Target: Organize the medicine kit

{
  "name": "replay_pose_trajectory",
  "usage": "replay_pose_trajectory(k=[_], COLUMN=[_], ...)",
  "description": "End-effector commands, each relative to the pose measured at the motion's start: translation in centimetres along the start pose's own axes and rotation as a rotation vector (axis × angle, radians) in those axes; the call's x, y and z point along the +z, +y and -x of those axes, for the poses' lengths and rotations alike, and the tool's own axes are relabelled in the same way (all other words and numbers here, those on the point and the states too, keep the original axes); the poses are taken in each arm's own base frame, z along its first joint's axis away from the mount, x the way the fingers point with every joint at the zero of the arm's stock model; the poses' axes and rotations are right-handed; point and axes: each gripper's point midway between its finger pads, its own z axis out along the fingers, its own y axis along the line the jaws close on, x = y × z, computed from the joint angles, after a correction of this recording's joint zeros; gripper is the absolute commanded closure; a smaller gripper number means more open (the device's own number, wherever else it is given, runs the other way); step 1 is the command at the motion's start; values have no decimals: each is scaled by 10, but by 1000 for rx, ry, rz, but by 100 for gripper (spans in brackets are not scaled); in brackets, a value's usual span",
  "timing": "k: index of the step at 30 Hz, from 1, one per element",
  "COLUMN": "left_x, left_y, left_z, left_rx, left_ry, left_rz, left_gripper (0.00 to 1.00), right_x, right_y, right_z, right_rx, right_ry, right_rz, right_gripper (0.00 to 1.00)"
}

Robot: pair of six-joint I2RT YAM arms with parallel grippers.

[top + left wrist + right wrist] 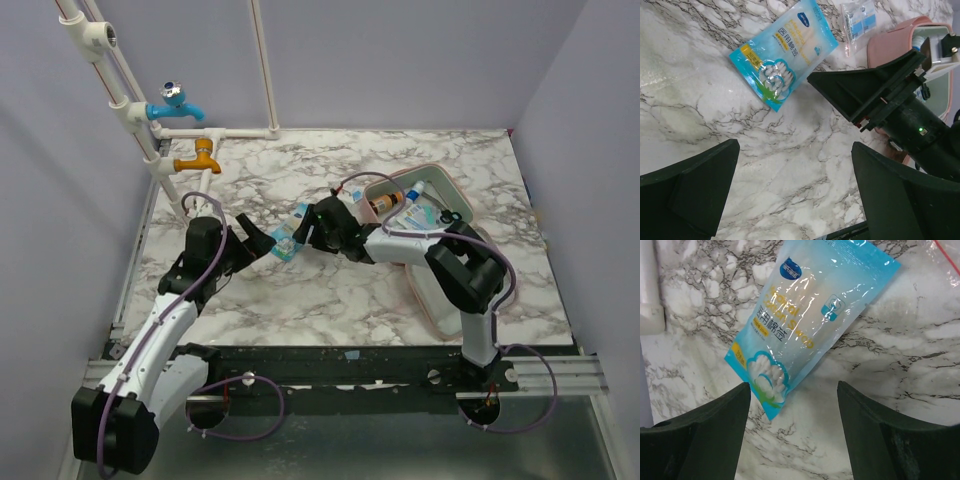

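The pink medicine kit (445, 172) lies open at the right of the marble table, with a brown bottle (383, 203) and blue-white sachets (420, 212) inside; its edge (895, 42) also shows in the left wrist view. A blue cotton swab packet (290, 238) (785, 52) (805, 315) lies flat on the marble, left of the kit. My right gripper (308, 230) (792, 385) hovers open just above the packet's lower corner, nothing between its fingers. My left gripper (264, 240) (795, 150) stands wide open over bare marble, just left of the packet.
A small clear zip bag (858, 20) lies between the packet and the kit. A blue tap (175, 103) and an orange tap (200, 158) on white pipes stand at the back left. The two grippers face each other closely across the packet.
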Motion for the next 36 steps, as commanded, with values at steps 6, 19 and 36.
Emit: replay_pose_trajectory(k=[6,19,36], left_x=[-7,-8,-7], left_y=[9,11,14], left_z=[-3,-10,-19], left_rx=[-10,-3,-2], left_ry=[-15,3,30], left_rz=[18,3,-16], left_gripper=[2,2,2], right_x=[25,53,68], right_y=[-13,-37,-65], right_z=[-10,-37,-47], right_rx=[197,341,380], right_ry=[-49,-23,-42], right_rz=[-53,-103,-124], right_gripper=[27,40,99])
